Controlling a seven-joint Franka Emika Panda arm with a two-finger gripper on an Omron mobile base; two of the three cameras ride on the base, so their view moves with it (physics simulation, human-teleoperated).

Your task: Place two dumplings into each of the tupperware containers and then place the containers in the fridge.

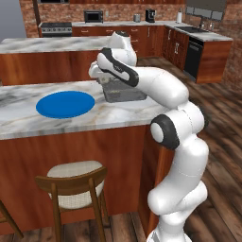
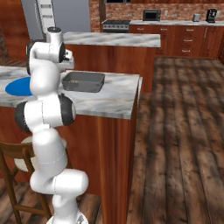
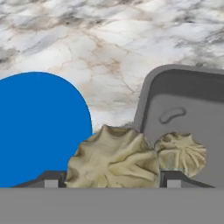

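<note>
While one dumpling already lies inside the tupperware container, a second dumpling sits between the fingertips of the gripper, which stand wide apart on either side of it. They appear to be clasping it, though contact cannot be confirmed. This dumpling hangs just at the container's near wall, over the seam between the tray and the round blue plate, so it does not look to be in the tray yet.

By that reading the task is in its first part: one piece is placed, another is being carried in, and the move to the fridge, seen at the far back of the right base view, is all still ahead. A single container can be made out on the marble counter; whether another stands behind the arm cannot be told.

Both dumplings are tan, lumpy and pleated, with ridges that radiate from a pinched top. Grey and smooth, the tray has rounded corners, low walls and a small oval dimple in its floor. Pale veined stone forms the counter top, above a red-brown wooden body.
</note>
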